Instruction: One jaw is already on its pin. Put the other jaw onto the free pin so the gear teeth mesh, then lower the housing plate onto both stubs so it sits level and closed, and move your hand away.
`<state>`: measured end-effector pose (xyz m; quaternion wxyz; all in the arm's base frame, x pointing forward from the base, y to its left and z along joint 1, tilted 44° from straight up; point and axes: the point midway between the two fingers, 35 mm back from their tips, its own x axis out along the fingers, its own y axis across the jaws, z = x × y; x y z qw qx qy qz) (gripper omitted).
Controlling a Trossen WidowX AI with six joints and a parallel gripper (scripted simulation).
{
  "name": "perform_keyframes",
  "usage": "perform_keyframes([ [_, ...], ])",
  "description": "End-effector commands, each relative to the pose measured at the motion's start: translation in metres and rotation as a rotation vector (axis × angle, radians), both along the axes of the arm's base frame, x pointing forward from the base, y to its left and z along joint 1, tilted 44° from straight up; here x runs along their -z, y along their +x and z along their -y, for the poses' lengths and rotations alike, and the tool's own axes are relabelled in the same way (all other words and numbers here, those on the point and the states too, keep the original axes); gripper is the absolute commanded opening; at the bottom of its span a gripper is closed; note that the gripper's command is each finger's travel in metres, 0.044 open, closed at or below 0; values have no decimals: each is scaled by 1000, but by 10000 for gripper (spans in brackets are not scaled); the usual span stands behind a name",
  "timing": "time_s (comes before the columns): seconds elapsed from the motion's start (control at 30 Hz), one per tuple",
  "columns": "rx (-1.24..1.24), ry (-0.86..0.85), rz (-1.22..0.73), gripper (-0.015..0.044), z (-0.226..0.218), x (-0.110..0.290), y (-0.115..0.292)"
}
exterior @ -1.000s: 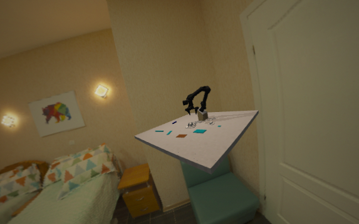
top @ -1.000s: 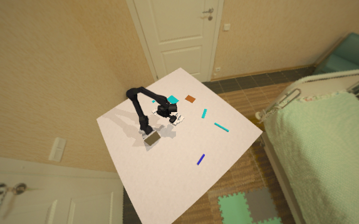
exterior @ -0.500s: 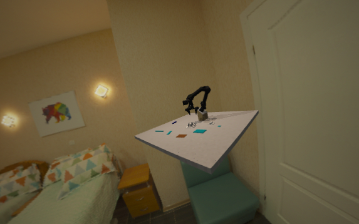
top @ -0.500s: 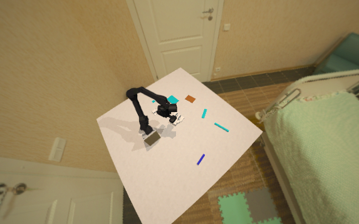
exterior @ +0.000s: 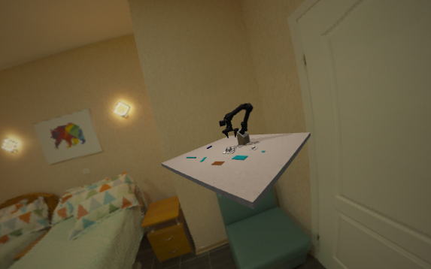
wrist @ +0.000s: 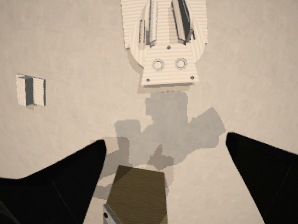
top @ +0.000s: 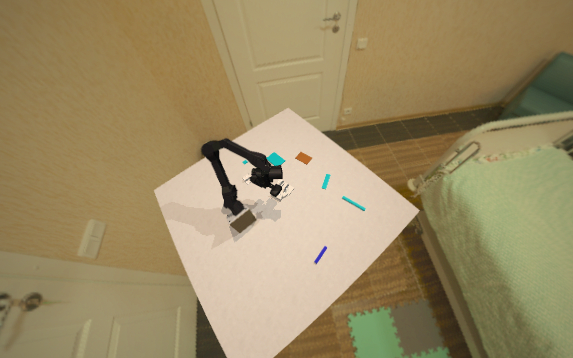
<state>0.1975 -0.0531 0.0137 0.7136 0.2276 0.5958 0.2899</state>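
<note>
Top view, gripper: the black gripper [top: 266,186] [exterior: 232,136] [wrist: 166,143] partly hides the white assembly [top: 288,190] [exterior: 229,150] [wrist: 170,73] on the tabletop [top: 288,295] [exterior: 239,176] [wrist: 250,65].
Exterior view, fingers: raised over the table, wide apart, holding nothing.
Wrist view, assembly: ahead of the fingers, ribbed and pale, with two upright ridges; which is the loose jaw, I cannot tell.
Wrist view, small white part [wrist: 21,91]: grooved, well apart, to the left.
Handling: probably light, stiff plastic; flat sides offer the surest hold, away from teeth and holes.
</note>
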Motion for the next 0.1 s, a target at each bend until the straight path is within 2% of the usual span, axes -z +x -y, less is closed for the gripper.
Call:
perform_keyframes([
  [0.0, -7, -2, 0, 440, 0, 0, -1],
  [0.07, -7, -2, 0, 440, 0, 0, -1],
])
